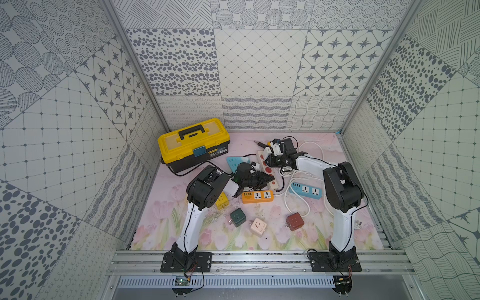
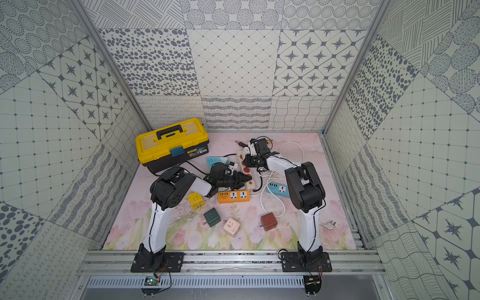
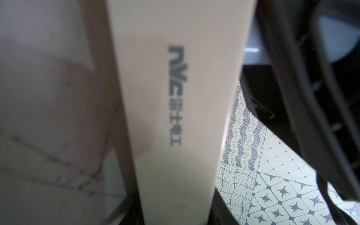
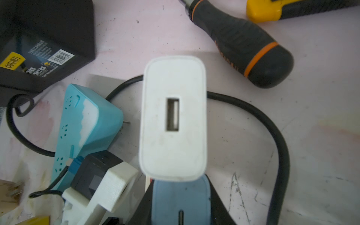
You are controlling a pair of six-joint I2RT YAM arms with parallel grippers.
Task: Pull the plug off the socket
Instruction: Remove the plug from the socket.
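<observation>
The socket is a beige power strip (image 1: 268,169) with red outlets, lying behind the middle of the mat in both top views (image 2: 246,169). My left gripper (image 1: 268,180) is shut on its near end, and the strip's printed side (image 3: 175,97) fills the left wrist view between the jaws. The plug is a white USB charger (image 4: 173,116). My right gripper (image 1: 275,149) is shut on it over the strip's far end, with a blue piece between the jaws too. The charger hides its prongs, so I cannot tell if they sit in the strip.
A yellow toolbox (image 1: 193,144) stands at the back left. A teal strip (image 1: 235,162), an orange strip (image 1: 257,196) and a blue strip (image 1: 306,190) lie around the arms. Cube adapters (image 1: 294,221) dot the front. A screwdriver (image 4: 243,44) and black cable (image 4: 272,126) lie nearby.
</observation>
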